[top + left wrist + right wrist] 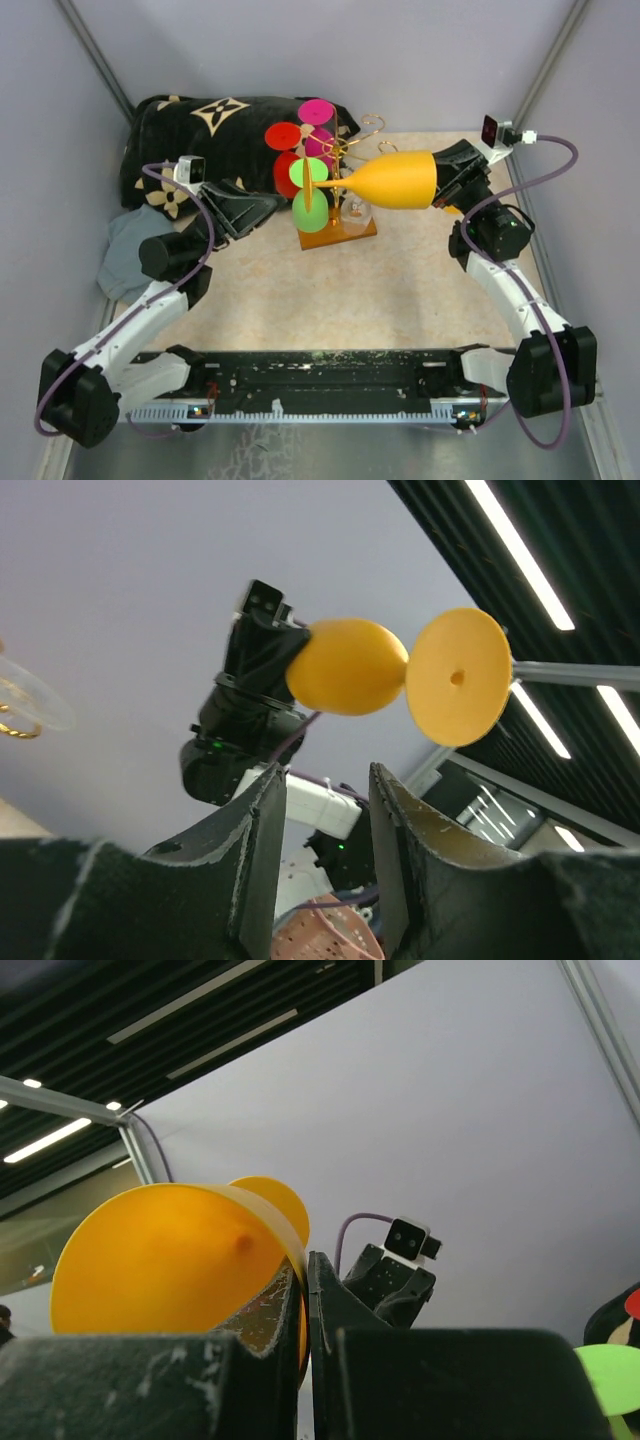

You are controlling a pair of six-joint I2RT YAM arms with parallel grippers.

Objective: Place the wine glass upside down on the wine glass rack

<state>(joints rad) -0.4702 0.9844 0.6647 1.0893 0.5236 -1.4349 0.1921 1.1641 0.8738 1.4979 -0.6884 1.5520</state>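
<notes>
Yellow-orange wine glass point(395, 180); gold rack point(340, 236)

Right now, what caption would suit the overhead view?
Right gripper holds a yellow wine glass sideways, foot toward the gold wire rack.

Robot lab test cell, grey panel walls point(320, 50), dark slatted ceiling point(600, 580), strip lights point(520, 553)

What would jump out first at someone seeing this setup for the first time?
A big yellow-orange wine glass hangs sideways in mid-air, its rim pinched by the right fingers, foot pointing toward the rack. That gold wire tree stands mid-table, hung with red, pink and green glasses.
</notes>
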